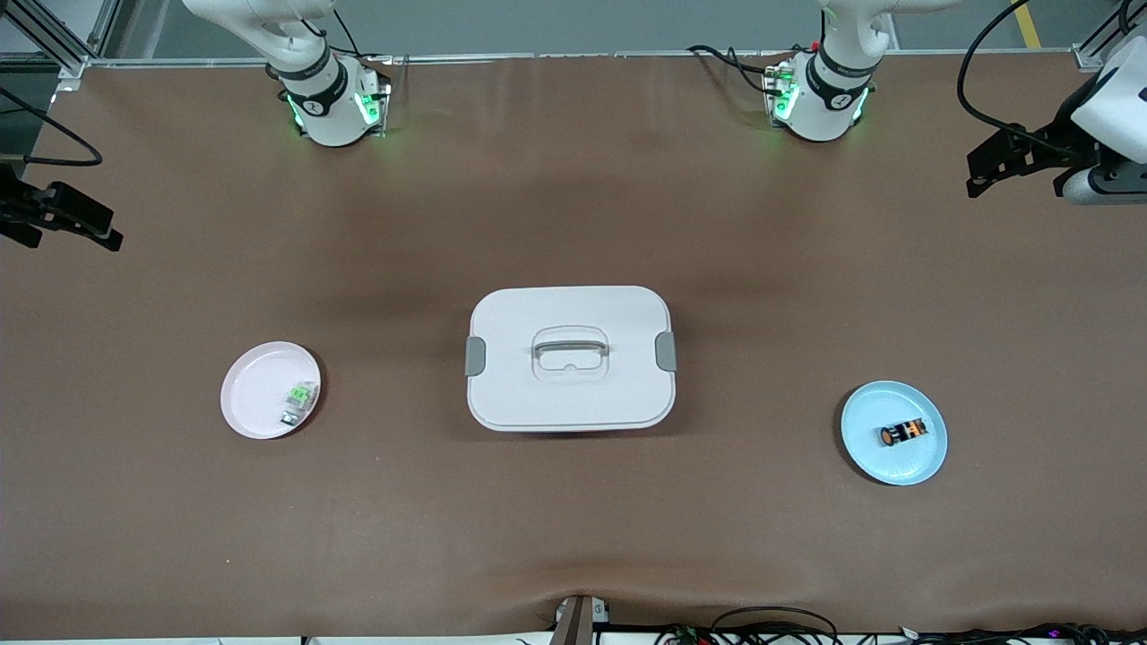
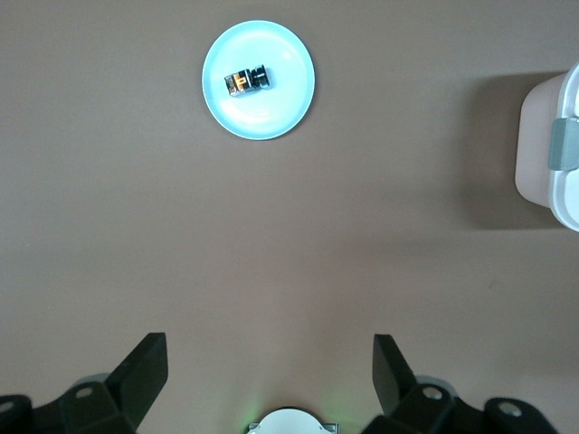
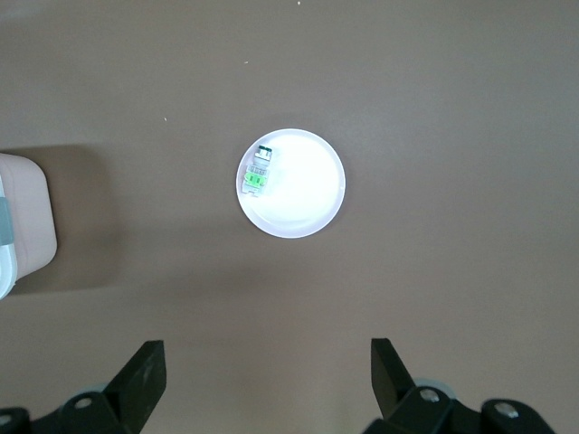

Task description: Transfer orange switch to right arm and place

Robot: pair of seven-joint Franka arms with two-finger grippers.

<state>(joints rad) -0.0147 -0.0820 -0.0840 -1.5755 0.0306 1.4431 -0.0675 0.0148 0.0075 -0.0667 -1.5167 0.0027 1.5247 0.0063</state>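
The orange switch [image 1: 901, 434] lies on its side on a light blue plate [image 1: 896, 470] toward the left arm's end of the table. It also shows in the left wrist view [image 2: 244, 81] on that plate [image 2: 282, 108]. My left gripper [image 1: 978, 175] is open and empty, up in the air over the bare table at the left arm's end; its own view [image 2: 270, 344] shows the fingers wide apart. My right gripper [image 1: 106, 231] is open and empty, up over the table at the right arm's end, with fingers wide apart in its own view [image 3: 267, 345].
A white lidded box [image 1: 570, 358] with grey clasps and a handle stands at the table's middle. A pale pink plate [image 1: 255, 394] toward the right arm's end holds a small green-and-white part [image 1: 300, 399], also in the right wrist view [image 3: 258, 172].
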